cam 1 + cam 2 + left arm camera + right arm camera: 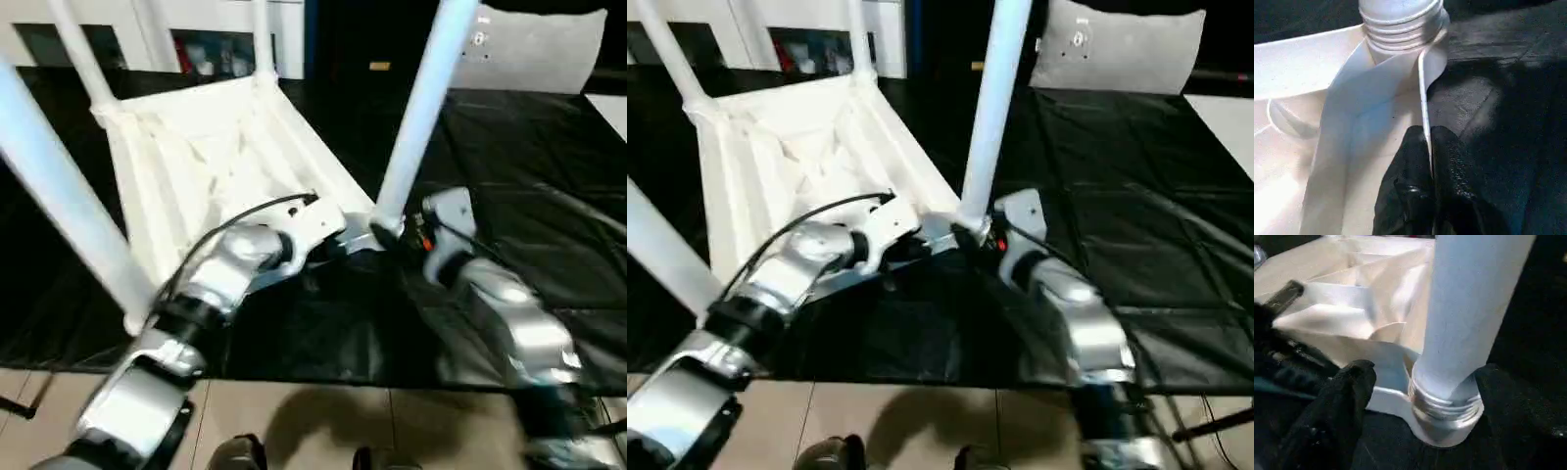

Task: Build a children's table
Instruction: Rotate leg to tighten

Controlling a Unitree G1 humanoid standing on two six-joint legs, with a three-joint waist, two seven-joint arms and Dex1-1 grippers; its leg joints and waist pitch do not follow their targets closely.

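Left wrist view: the top's point(1308, 63) thin rim is pinched by the clenched left tool point(1430, 161), beside a corner socket. Upside down on the black tabletop point(549, 196) the top lies, legs up. The near leg's point(1469, 318) threaded collar is straddled by the released right tool point(1415, 382).

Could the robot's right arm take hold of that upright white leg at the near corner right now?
Probably yes. The right gripper has its fingers spread on either side of the leg near its threaded collar, not yet gripping it.
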